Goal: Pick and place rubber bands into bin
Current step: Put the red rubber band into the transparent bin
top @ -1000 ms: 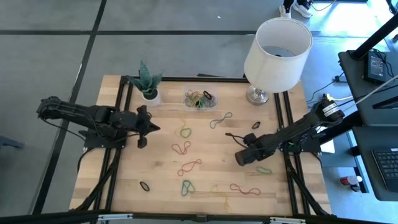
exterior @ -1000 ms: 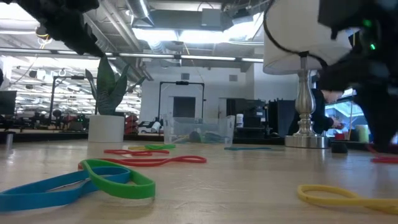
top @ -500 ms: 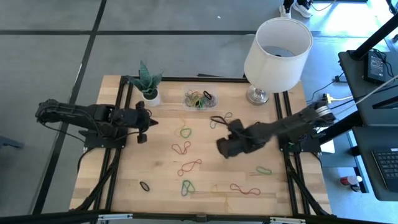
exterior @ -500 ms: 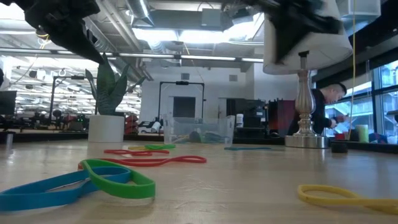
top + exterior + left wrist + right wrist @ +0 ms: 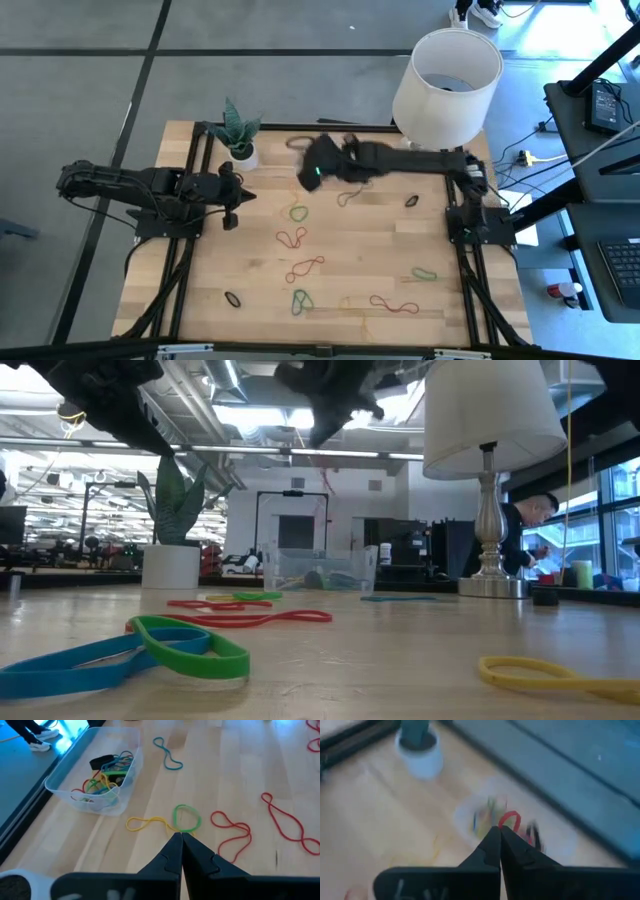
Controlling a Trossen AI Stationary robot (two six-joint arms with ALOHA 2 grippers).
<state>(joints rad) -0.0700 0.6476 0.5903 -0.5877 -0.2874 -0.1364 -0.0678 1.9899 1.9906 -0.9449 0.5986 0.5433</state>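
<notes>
The clear bin (image 5: 95, 775) stands at the table's far edge with several rubber bands inside; in the high view my right arm covers most of it. My right gripper (image 5: 499, 829) hovers above the bin (image 5: 520, 832), shut on a red rubber band (image 5: 509, 820). Loose bands lie flat on the wood: a green one (image 5: 298, 212), red ones (image 5: 292, 238) (image 5: 305, 268), a black one (image 5: 233, 299) and others. My left gripper (image 5: 236, 196) waits shut at the table's left, clear of the yellow band (image 5: 146, 823) and green band (image 5: 186, 817) ahead of it. My right gripper pinches the red rubber band between its two fingertips, with a small loop (image 5: 510, 818) standing out past them. The fingers slant down toward the table's far left. The band is lifted clear of the table, and a thin strand (image 5: 318, 465) of it hangs below the gripper.
A white lamp (image 5: 446, 78) stands at the far right corner beside my right arm. A small white plant pot (image 5: 241, 152) stands left of the bin. A person sits beyond the table (image 5: 535, 530). Bare wood lies in the table's middle between the bands.
My right gripper has risen from the table's near right and swung toward the far edge and left, turning as it went, until it stands above the bin with the red band. The fingers have stayed shut.
</notes>
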